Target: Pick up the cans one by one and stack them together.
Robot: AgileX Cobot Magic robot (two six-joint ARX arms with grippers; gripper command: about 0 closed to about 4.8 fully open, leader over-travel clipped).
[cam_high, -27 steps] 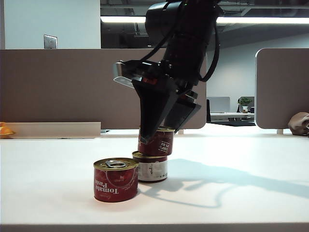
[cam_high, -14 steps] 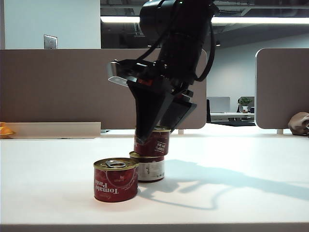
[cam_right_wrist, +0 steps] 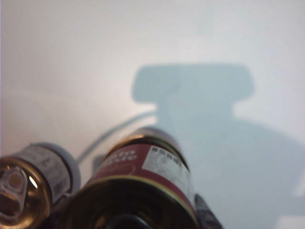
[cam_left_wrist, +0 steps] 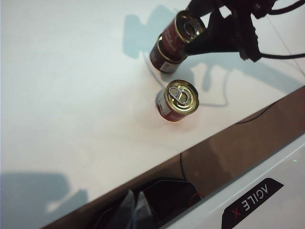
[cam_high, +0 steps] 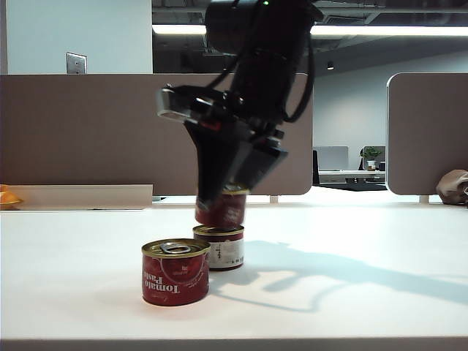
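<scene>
Three dark red cans with gold rims are in view. My right gripper (cam_high: 221, 199) is shut on one can (cam_high: 222, 213) and holds it tilted just over the lid of a second can (cam_high: 219, 250), which stands on the white table (cam_high: 351, 300). The third can (cam_high: 175, 272) stands alone in front, to the left. The left wrist view shows the held can (cam_left_wrist: 177, 33) over the lower can (cam_left_wrist: 159, 56), the lone can (cam_left_wrist: 176, 101) nearer, and my left gripper (cam_left_wrist: 136, 210) shut and empty beyond the table edge. The held can (cam_right_wrist: 143, 181) is at the bottom middle of the right wrist view, with another can (cam_right_wrist: 28, 183) beside it.
Brown partition panels (cam_high: 80, 131) stand behind the table. An orange object (cam_high: 7, 197) lies at the far left edge. The right arm's shadow (cam_high: 344, 274) falls across the table on the right.
My right gripper has moved left with the held can. The lower can has slid a little left and farther back under it. The front can has not moved.
</scene>
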